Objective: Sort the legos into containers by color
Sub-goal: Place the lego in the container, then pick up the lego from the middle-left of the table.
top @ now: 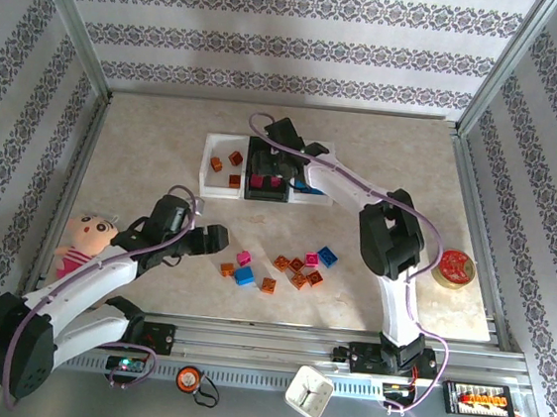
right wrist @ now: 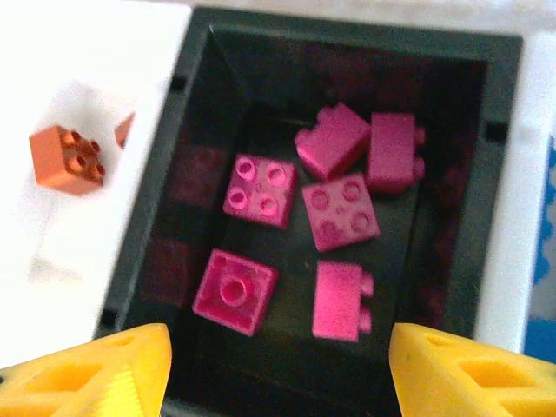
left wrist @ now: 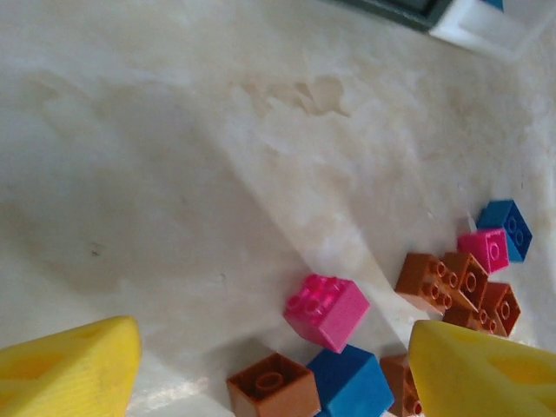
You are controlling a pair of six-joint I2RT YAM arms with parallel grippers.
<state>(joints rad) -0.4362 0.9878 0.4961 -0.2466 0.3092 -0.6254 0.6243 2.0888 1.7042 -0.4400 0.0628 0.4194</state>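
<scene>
Right jaws spread over black bin (right wrist: pixel 208 78), neighbouring bins (right wrist: pixel 87 52) cropped

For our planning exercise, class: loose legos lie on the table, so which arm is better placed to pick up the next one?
Probably the left: the left claw, open, hangs right by the loose legos, while the right claw, open and empty, is away above the black bin.

A soft doll in a pink dress (top: pixel 84 240) lies at the left edge of the beige marbled tabletop (top: pixel 164 157), against the striped patterned wallpaper (top: pixel 276 47). A round red disc with a gold rim (top: pixel 453 268) sits near the right edge. On the grey front ledge stand a tilted white plastic cup (top: pixel 308 391) and a small orange round object (top: pixel 188 380).
</scene>
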